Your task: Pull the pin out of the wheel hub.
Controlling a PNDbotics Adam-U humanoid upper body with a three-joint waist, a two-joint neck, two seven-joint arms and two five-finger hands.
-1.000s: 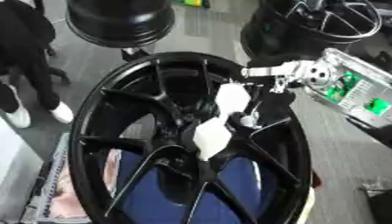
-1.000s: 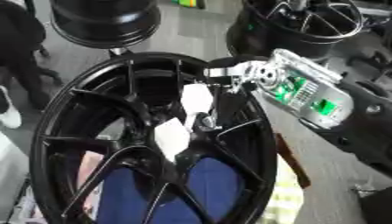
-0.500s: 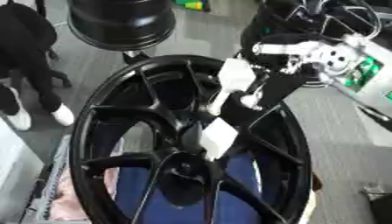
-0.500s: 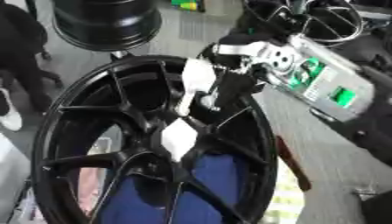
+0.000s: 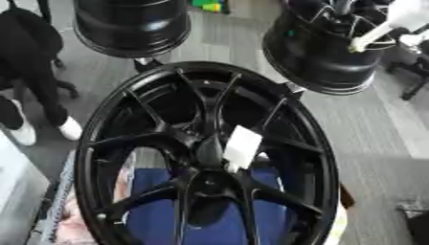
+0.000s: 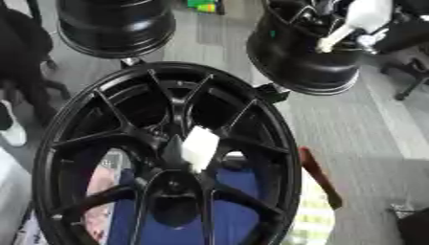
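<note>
Wheel hub (image 5: 209, 158): black, multi-spoke, filling the middle and lower frame, face up toward the camera, tilted slightly. Resting over blue cloth (image 5: 155, 215), visible through the lower spoke gaps.

White flat piece (image 5: 242, 147): roughly rectangular, standing just above the hub's centre bore and touching the spokes there. Not possible to tell how it is attached.

White tapered piece (image 6: 350, 23): at the upper right, well apart from the wheel hub, slanting down-left with its thin, yellowish tip lowest. Seen in front of the second wheel (image 5: 322, 57); contact with that wheel not determinable.

Right hand (image 6: 378, 37): only a pale fragment at the top right edge, just beside the thick end of the tapered piece. Cannot tell whether curled round it or relaxed. No sign of the left hand in either view.

Third wheel (image 5: 126, 26): black, at the upper left, beyond the hub's rim. Grey floor (image 5: 377, 139) to the right. Reddish-brown bar (image 6: 317, 176) beside the hub's right rim.
</note>
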